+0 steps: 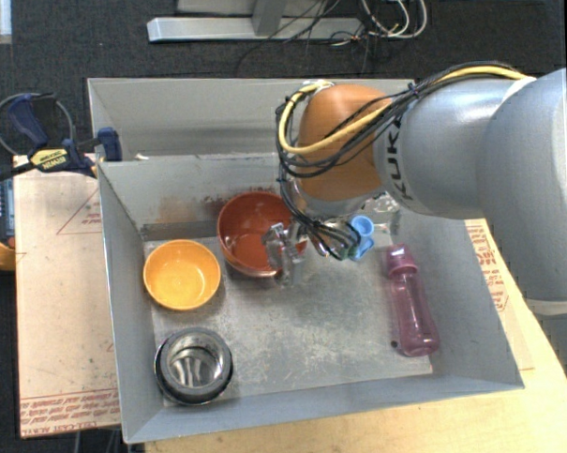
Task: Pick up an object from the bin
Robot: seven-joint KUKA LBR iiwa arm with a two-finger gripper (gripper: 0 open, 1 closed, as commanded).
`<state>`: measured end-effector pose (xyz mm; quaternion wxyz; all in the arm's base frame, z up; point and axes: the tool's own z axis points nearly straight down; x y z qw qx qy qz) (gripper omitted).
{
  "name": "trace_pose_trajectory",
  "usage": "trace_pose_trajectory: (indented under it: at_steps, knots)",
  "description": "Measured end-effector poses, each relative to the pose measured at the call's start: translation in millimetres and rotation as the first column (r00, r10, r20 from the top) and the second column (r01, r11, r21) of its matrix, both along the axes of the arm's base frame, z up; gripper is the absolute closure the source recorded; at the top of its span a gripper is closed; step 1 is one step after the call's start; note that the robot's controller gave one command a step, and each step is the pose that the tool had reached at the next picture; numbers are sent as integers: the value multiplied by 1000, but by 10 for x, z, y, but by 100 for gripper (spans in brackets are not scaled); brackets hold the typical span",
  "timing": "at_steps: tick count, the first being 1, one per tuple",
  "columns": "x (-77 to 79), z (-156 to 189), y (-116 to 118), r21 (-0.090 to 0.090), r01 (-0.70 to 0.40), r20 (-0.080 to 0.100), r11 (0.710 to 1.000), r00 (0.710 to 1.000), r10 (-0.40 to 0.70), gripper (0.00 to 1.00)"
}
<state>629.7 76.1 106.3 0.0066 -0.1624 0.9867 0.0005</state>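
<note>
My gripper (283,254) hangs at the front right rim of a red-brown bowl (246,234) that sits at the back middle of the bin. Its metal fingers reach down by the bowl's edge, one of them seeming to overlap the rim. A small blue thing (362,232) shows just right of the gripper, partly hidden under the arm's cables. Nothing is visibly held.
An orange bowl (181,273) lies left of the red-brown one. A steel bowl (193,366) sits in the front left corner. A pink bottle (407,303) lies lengthwise on the right side. The arm and its orange cover hang over the bin's back right.
</note>
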Motion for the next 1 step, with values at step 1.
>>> trace_pose_trajectory:
  at_steps: [1]
  knots:
    - [136,356,-128,1,3,1,1000,1000,-3,100]
